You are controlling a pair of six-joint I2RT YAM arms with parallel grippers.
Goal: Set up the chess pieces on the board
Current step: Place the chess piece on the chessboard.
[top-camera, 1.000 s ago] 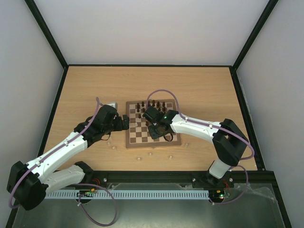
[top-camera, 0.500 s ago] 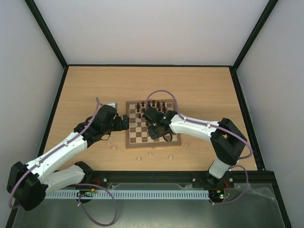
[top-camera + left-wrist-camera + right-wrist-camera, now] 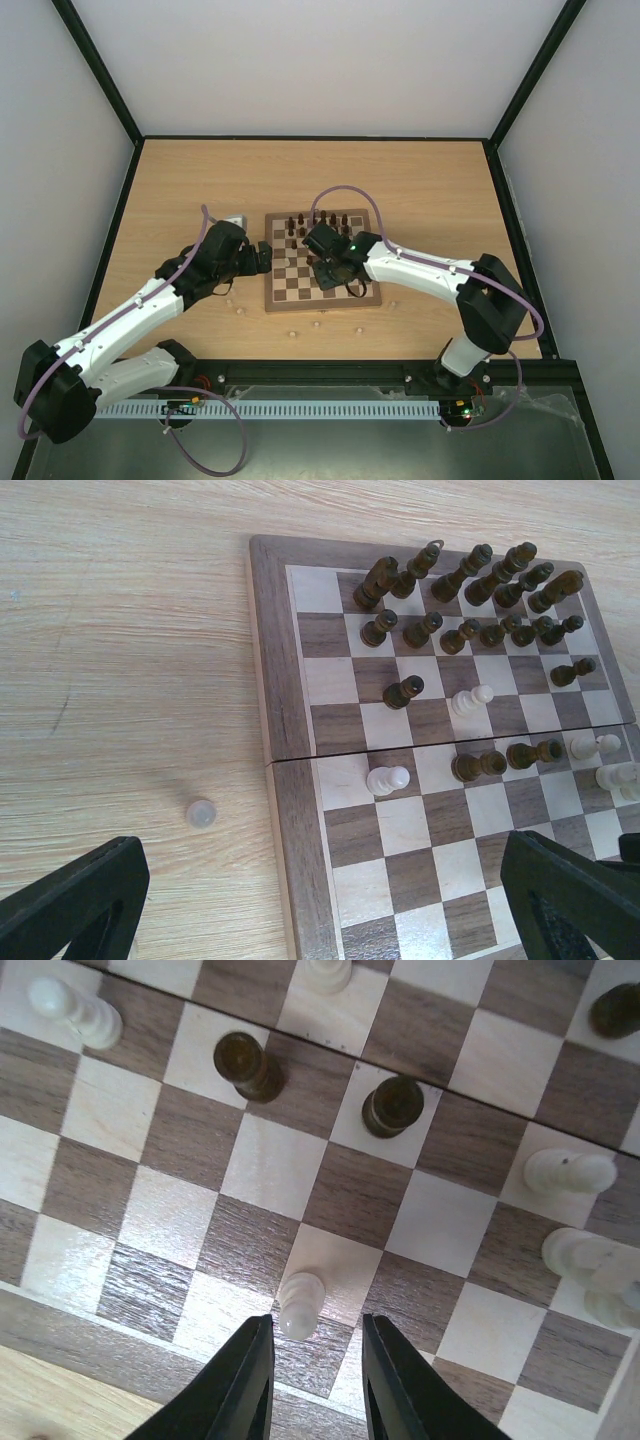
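The board (image 3: 283, 292) lies mid-table, and shows in the left wrist view (image 3: 295, 830) and the right wrist view (image 3: 160, 1270). Dark chess pieces (image 3: 470, 575) fill its far rows; a few dark (image 3: 404, 691) and cream (image 3: 388, 779) ones stand mid-board. My right gripper (image 3: 318, 1325) is open, low over the board's near side (image 3: 325, 268). A cream pawn (image 3: 300, 1305) stands upright on a cream square between its fingertips, nearer the left finger (image 3: 250, 1380). My left gripper (image 3: 322, 860) is open and empty over the board's left edge (image 3: 263, 260).
Several loose pale pieces lie on the light-wood table in front of the board (image 3: 292, 331), (image 3: 356, 328), (image 3: 240, 310). One (image 3: 201, 813) lies just left of the board's frame. Two dark rooks (image 3: 247, 1065), (image 3: 392, 1105) and cream pieces (image 3: 570, 1172) stand ahead of the right gripper.
The right arm's elbow has swung slightly to the right; its gripper stays over the same part of the board. The left arm has not moved.
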